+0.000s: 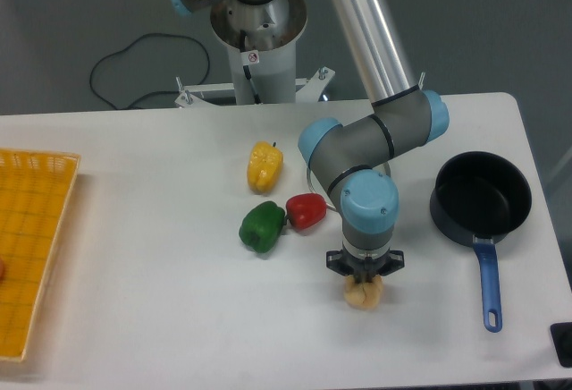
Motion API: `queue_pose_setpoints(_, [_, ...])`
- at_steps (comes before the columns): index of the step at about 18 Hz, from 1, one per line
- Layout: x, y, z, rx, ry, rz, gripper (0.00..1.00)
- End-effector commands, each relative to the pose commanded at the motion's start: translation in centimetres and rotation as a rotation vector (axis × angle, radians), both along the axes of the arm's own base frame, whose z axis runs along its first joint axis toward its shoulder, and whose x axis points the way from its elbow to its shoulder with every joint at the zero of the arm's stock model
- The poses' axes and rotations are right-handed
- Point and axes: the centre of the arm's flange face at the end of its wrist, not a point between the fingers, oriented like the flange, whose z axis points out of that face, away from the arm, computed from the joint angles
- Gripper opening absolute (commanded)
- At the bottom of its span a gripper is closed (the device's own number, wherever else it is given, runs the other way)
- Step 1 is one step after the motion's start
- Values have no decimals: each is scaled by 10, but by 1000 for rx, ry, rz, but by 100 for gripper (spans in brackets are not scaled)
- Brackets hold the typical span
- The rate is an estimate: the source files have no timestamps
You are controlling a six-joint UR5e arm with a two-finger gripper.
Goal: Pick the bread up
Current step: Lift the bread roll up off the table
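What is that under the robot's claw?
A pale bread bun sits under the gripper, on the white table. Its top is covered by the gripper, and the fingers are closed on it.

– What lies where on the worktop [161, 318]?
– Three peppers [265, 226] sit mid-table, a basket [31, 247] far left, a pan [481, 200] right. The bread [363, 292] lies near, under the claw [364, 274].
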Motion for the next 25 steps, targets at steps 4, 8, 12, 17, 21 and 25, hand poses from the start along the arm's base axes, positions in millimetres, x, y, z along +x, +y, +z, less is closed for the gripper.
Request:
queue_pose_setpoints(4, [2,-4,17,7,11,-3,0])
queue_pose_setpoints(8, [5,-11,39,15,28,-10,0])
queue_pose_setpoints(12, [5,-25,62,0,14,-38,0])
queue_pose_setpoints(17, [3,-40,88,-2,26,-108,0])
queue_pose_setpoints(21, [-1,-49,105,12,40,-190,0])
queue_pose_setpoints(25, [-8,-73,115,-17,-5,-315,0])
